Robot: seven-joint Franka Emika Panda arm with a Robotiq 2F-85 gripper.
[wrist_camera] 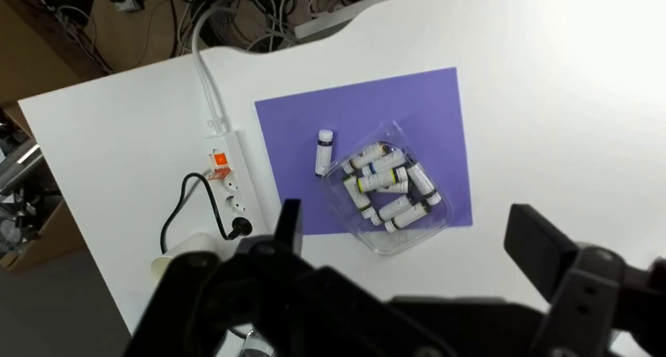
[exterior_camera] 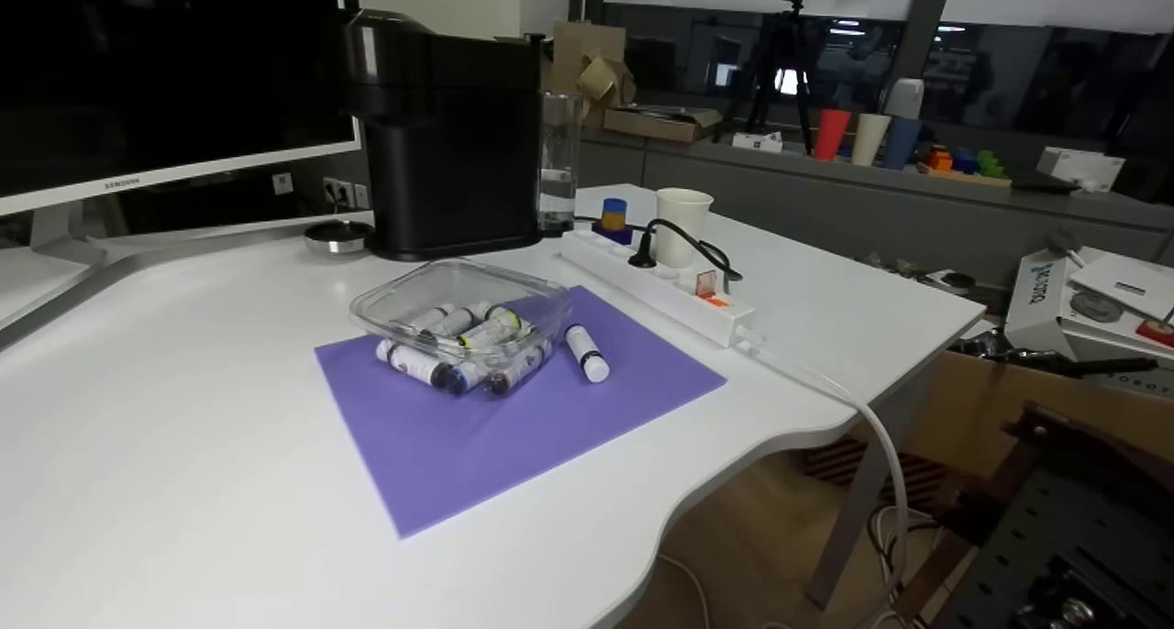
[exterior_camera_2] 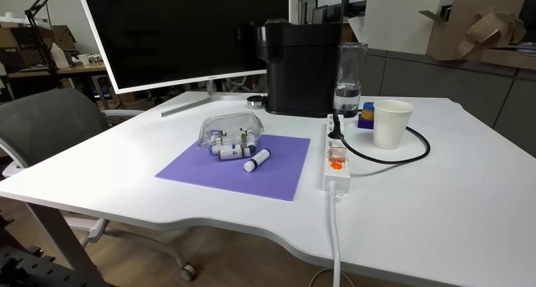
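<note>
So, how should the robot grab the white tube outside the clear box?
Probably take the white tube near its capped end, from above: it lies flat, that end points away from the clear box, and the open end effector could close across its long sides.

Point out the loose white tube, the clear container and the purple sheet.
Loose white tube (wrist_camera: 323,154): wrist view, middle of its body.
Clear container (exterior_camera_2: 230,121): an exterior view, upper part.
Purple sheet (exterior_camera: 477,455): an exterior view, bare surface.

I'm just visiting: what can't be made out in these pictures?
Print on the loose vial: too small in the wrist view.
The lower vial: partly covered by the yellow-banded vial in the wrist view.
The white cup: partly hidden by the gripper in the wrist view.
Top of the monitor: cut off by the upper edge in both exterior views.
</note>
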